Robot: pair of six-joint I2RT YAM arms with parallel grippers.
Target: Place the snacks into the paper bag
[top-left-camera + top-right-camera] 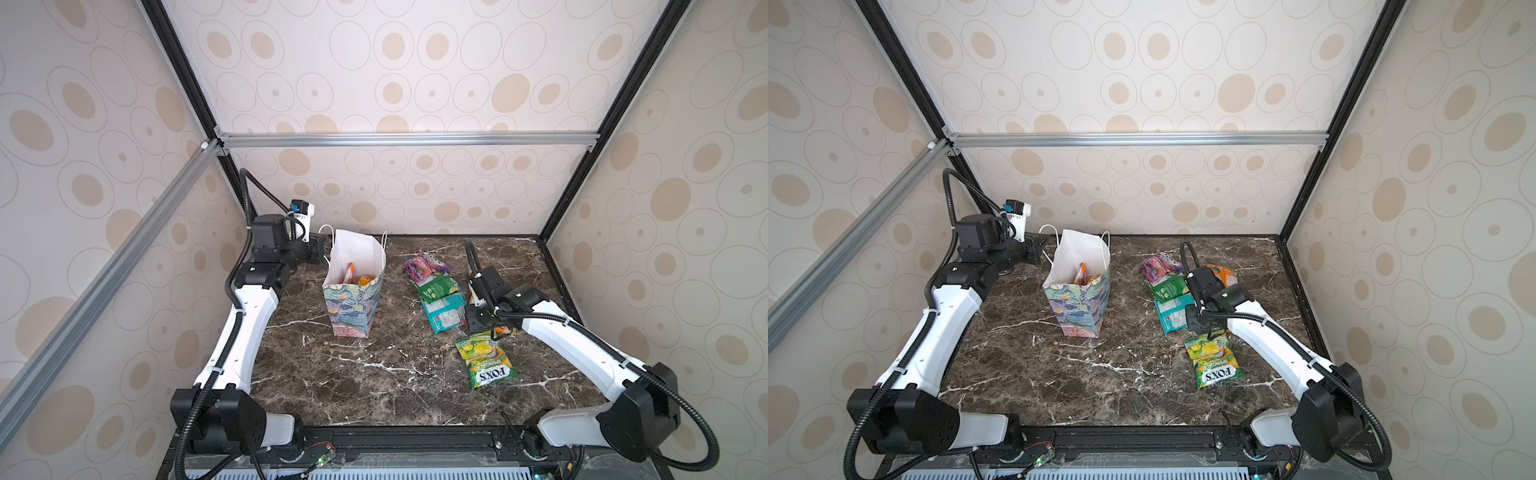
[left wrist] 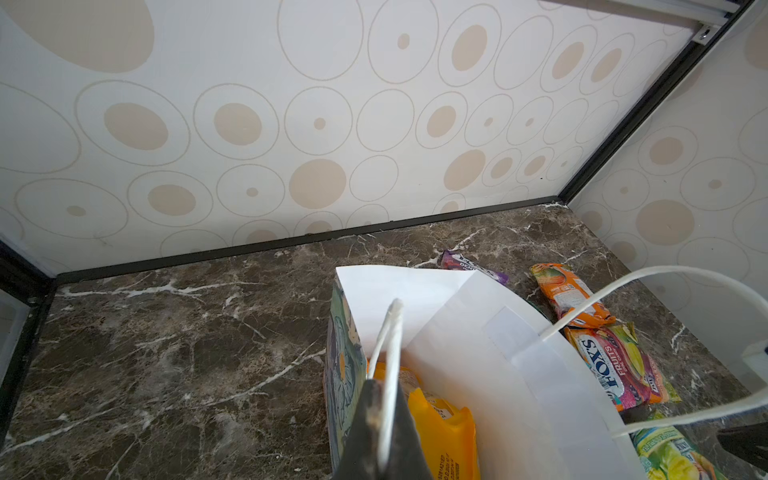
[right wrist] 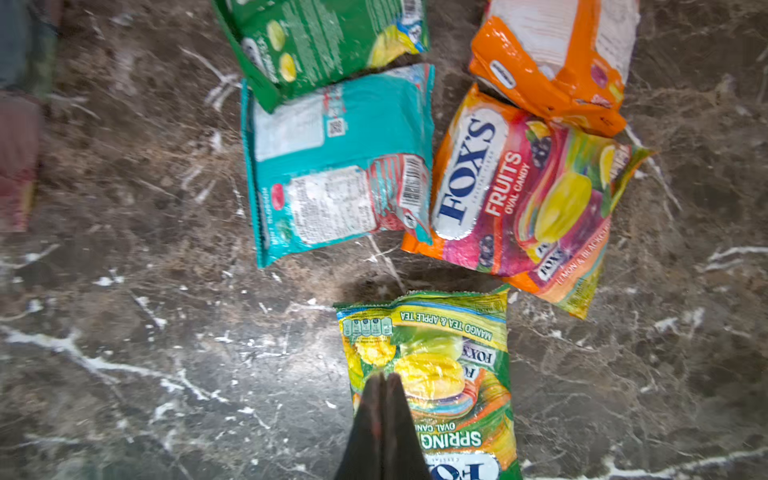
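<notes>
Snacks — yellow-green packet beneath closed right gripper, paper bag apart

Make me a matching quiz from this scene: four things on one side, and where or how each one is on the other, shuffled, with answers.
1. yellow packet
2. teal packet
3. Spring Tea packet
4. left gripper

A. shut on the cord handle
B. barcode side up
C. inside the paper bag
D. nearest the table's front edge

Pairs: 1-C, 2-B, 3-D, 4-A
</notes>
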